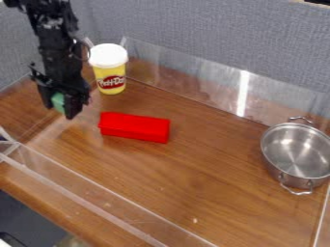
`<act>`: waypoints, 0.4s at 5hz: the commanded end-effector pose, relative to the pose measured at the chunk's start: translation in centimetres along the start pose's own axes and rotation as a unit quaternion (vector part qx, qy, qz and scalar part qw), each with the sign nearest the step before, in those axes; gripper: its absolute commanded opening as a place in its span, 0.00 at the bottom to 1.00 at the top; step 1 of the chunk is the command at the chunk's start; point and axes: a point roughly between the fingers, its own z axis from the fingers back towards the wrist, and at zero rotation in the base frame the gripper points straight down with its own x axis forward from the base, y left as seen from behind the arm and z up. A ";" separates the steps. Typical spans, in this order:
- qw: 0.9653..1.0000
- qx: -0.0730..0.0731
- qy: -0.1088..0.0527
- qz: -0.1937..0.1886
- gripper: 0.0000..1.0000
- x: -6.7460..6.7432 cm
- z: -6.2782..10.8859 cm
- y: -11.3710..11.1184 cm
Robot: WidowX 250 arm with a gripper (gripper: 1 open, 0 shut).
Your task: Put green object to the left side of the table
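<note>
surface: glossy brown wood-grain table (194, 178), clear acrylic walls, grey back panel | far left: yellow tub (108, 69) with white lid, upright | left of centre: red block (135, 127) lying flat | right edge: metal pot (298, 154), upright

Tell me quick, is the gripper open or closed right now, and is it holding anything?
Gripper: closed, fingers pointing down over the left part of the table, gripping the green cube.
</note>
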 end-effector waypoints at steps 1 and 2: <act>1.000 0.015 -0.019 0.000 0.00 1.7 0.2 0.2; 1.000 0.015 -0.015 0.003 1.00 1.8 -0.1 0.3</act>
